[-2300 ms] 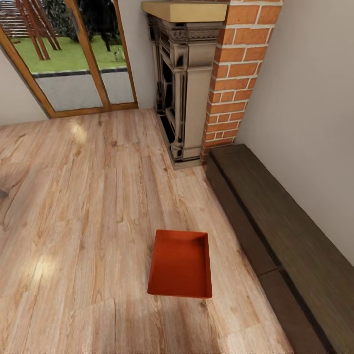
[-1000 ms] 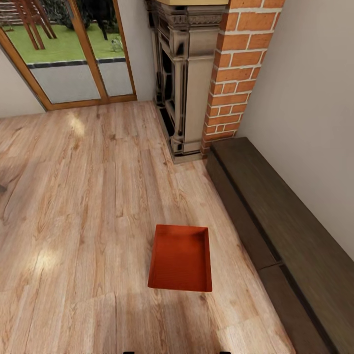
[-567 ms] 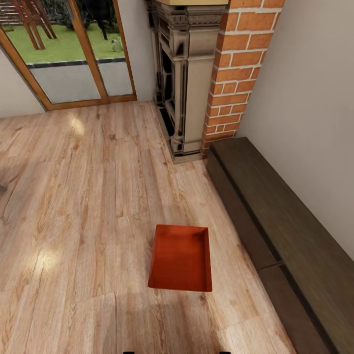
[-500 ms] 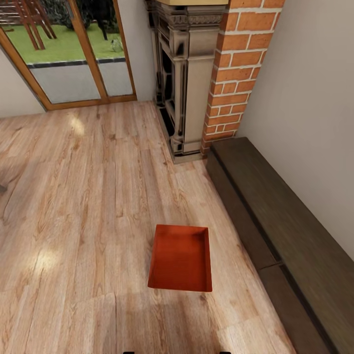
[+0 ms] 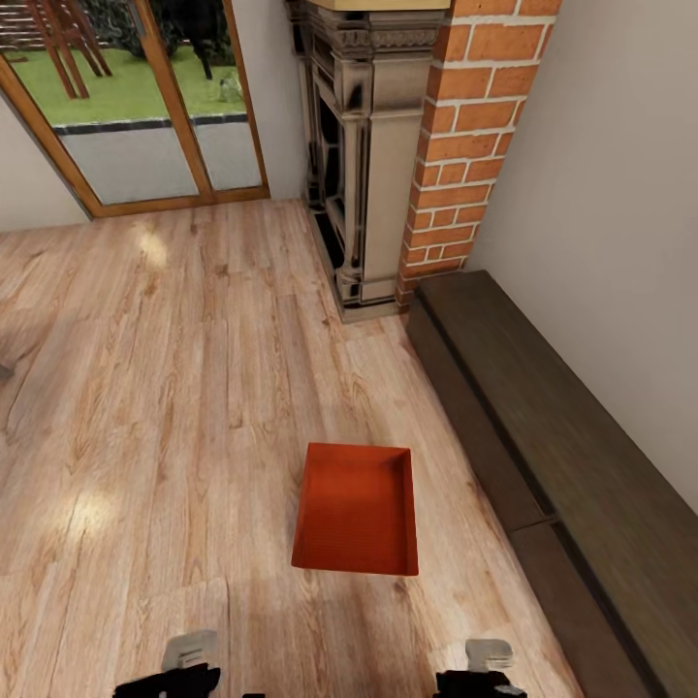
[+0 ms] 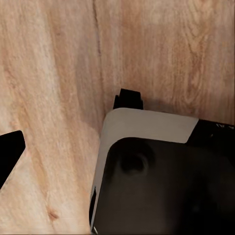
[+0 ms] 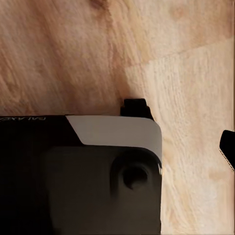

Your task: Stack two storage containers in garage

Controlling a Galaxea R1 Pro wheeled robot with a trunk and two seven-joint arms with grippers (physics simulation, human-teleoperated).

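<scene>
- Glazed patio door (image 5: 145, 107): it stands at the far left of the living room, well apart from the work, and blocks nothing.
- Wood-plank floor (image 5: 145, 407): bare and level around the bin, so both arms have open approach from the near side.
- Left gripper (image 5: 189, 659): it shows at the bottom edge of the head view, low and short of the bin, holding nothing. In the left wrist view one dark finger (image 6: 10, 152) sits far out to the side, so the jaws look spread, but I cannot tell for sure.
- Storage container (image 5: 356, 509): one orange-red, lidless bin rests flat on the planks in the living room, between the two grippers and ahead of them. It looks like stiff, light plastic with smooth walls that may slip in a pinch. Judged best taken by the two long side walls, one gripper on each rim, or over the near short wall.
- Brick fireplace (image 5: 397, 145): it lies well beyond the bin and out of the reach path.
- Right gripper (image 5: 488, 664): also at the bottom edge, empty, near the bin's right side. Its opening is not clear either, with one finger tip (image 7: 227, 147) at the right wrist view's edge.
- Dark wooden bench (image 5: 553, 446): it runs along the wall just right of the bin and could crowd the right arm's elbow.
</scene>
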